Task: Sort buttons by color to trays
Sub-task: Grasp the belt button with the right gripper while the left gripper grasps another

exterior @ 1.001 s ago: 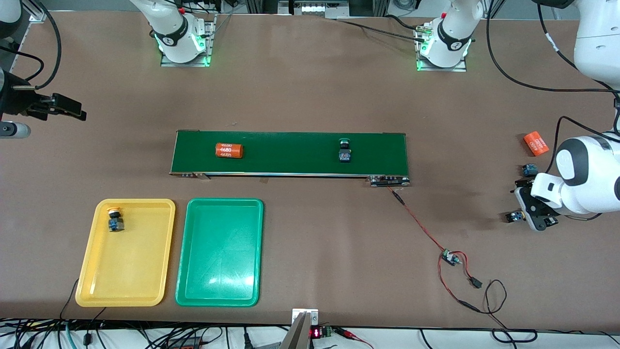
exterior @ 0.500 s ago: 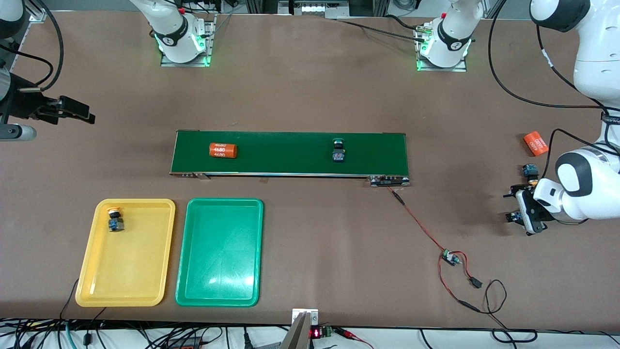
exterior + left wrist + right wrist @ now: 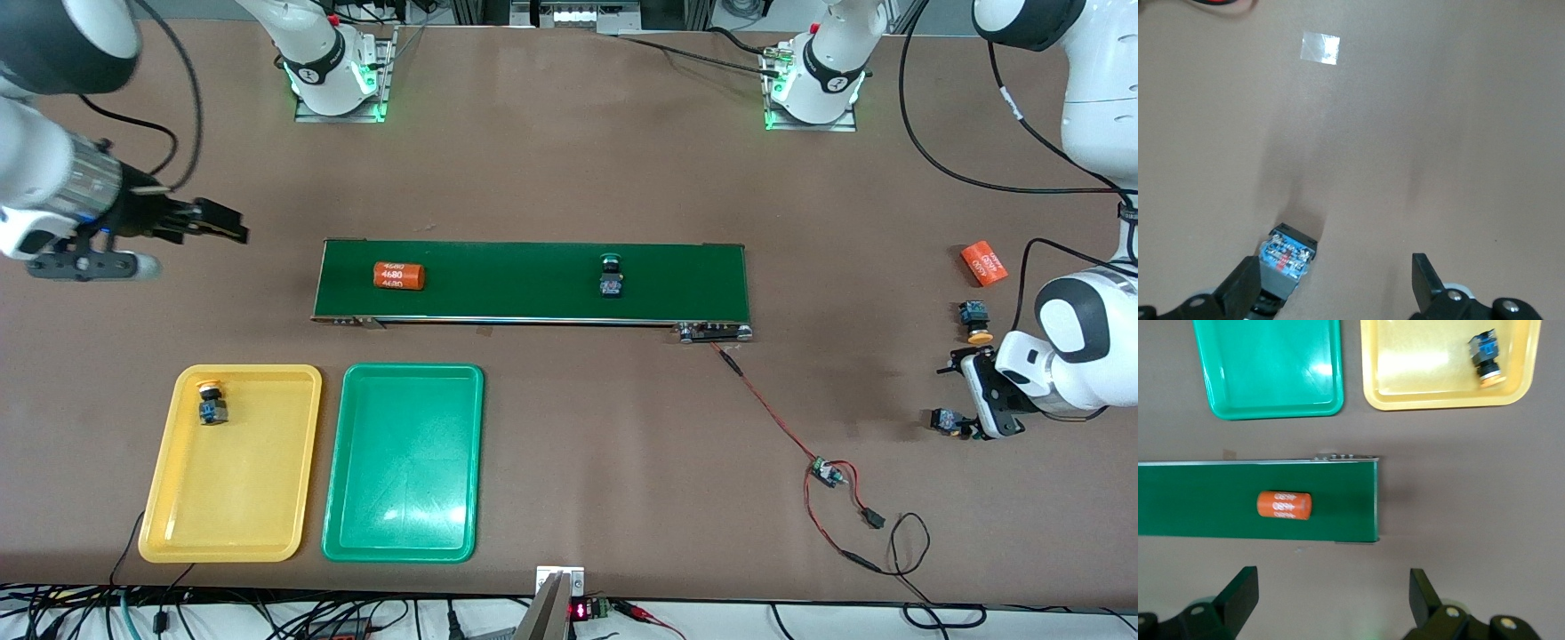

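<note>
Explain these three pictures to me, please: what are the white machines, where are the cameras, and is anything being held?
Two white robot arms work at a brown table. One picture looks down from a high camera facing them; the other two come from cameras on the arms' wrists. On the table are a dark green belt, a yellow tray and a green tray. The belt carries a green-capped button and an orange cylinder. One yellow-capped button lies in the yellow tray. The left gripper is open over another button on the table. The right gripper, open and empty, is over the table near the belt's end. Nothing is held.
</note>
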